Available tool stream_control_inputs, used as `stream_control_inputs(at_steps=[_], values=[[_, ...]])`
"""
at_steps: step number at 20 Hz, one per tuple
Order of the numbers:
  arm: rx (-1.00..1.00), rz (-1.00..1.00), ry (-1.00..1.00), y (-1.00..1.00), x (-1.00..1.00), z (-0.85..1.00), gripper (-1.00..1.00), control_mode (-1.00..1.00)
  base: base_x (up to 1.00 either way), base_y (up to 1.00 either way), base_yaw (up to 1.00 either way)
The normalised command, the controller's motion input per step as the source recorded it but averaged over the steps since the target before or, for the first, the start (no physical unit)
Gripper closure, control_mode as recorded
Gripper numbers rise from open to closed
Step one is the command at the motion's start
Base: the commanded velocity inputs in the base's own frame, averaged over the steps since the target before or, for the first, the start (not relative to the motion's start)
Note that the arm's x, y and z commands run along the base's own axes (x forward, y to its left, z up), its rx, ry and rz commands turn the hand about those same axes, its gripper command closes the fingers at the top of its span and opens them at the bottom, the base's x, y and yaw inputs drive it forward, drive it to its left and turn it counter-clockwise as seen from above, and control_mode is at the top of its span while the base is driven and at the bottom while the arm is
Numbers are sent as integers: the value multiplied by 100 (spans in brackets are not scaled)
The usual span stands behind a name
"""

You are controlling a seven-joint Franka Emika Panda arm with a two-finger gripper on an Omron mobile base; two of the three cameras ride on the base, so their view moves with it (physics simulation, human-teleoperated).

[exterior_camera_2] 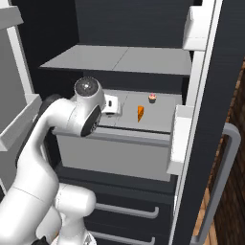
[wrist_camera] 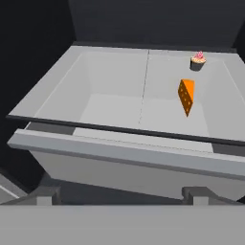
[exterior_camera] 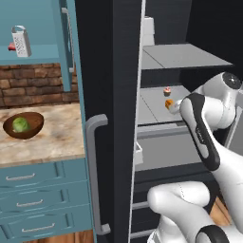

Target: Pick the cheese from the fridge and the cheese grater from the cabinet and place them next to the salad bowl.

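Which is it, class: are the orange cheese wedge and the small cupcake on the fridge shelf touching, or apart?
Apart. The hand view shows bare grey shelf between the cheese and the cupcake behind it.

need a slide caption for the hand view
Open claw facing a grey fridge shelf holding an orange cheese wedge, upright, with a small cupcake behind it.

The cheese (wrist_camera: 186, 95) was orange with small light dots; the fridge (exterior_camera: 114, 95) black with grey shelves; the cabinet (exterior_camera: 47, 28) teal; the cheese grater (exterior_camera: 21, 42) silver and perforated; the salad bowl (exterior_camera: 33, 128) dark brown.
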Motion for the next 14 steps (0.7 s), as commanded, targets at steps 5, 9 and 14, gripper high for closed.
stream_control_inputs(at_steps=[5, 9, 14], values=[[3, 0, -8, -40, 15, 1, -100, -100, 0, 0, 0], [0, -3, -1, -33, 28, -1, -100, -100, 0, 0, 0], [-5, -14, 2, -24, 34, 0, -100, -100, 0, 0, 0]])
